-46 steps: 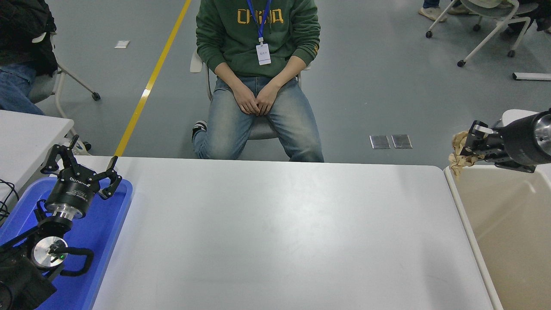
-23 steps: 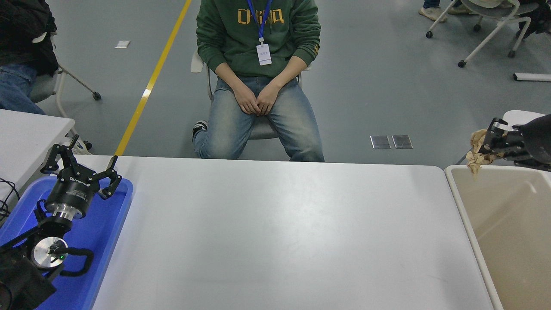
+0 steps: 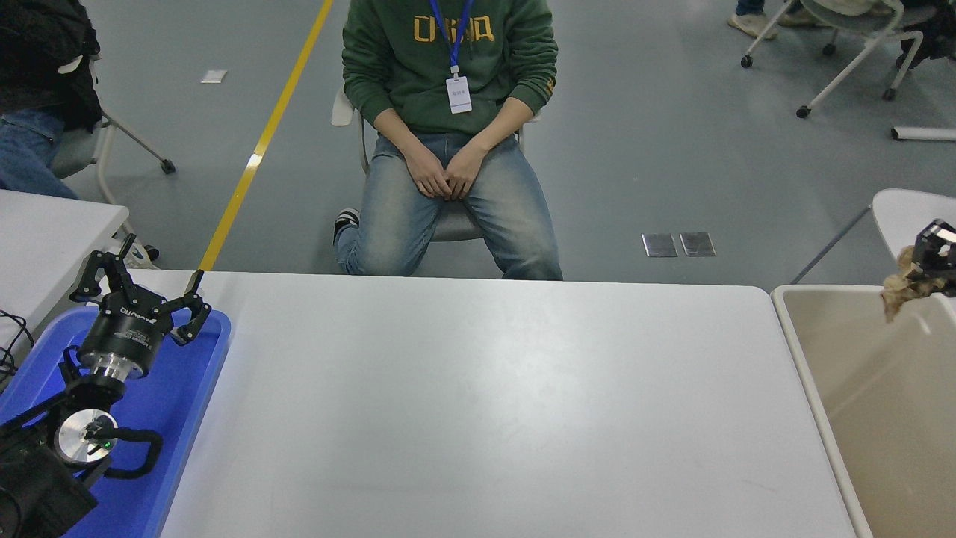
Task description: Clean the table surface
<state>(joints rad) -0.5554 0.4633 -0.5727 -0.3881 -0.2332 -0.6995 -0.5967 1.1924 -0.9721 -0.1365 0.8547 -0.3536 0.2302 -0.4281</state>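
Observation:
The wide white table surface [image 3: 478, 403] fills the middle of the head view and carries nothing but the tray at its left. My right gripper [image 3: 926, 261] shows only partly at the right edge, shut on a crumpled wad of brown paper [image 3: 900, 288] that it holds in the air over the beige bin [image 3: 881, 418]. My left gripper [image 3: 138, 288] is open and empty, parked over the blue tray [image 3: 187, 403] at the lower left.
The beige bin stands against the table's right end. A person in a green hoodie [image 3: 448, 149] sits at the far side, hands clasped in the lap. A smaller white table [image 3: 45, 239] is at the left. Wheeled chairs stand on the grey floor behind.
My right gripper has moved to the right with the brown paper wad, from above the bin's far left corner to well over the bin, and is mostly out of frame. The left arm has not moved.

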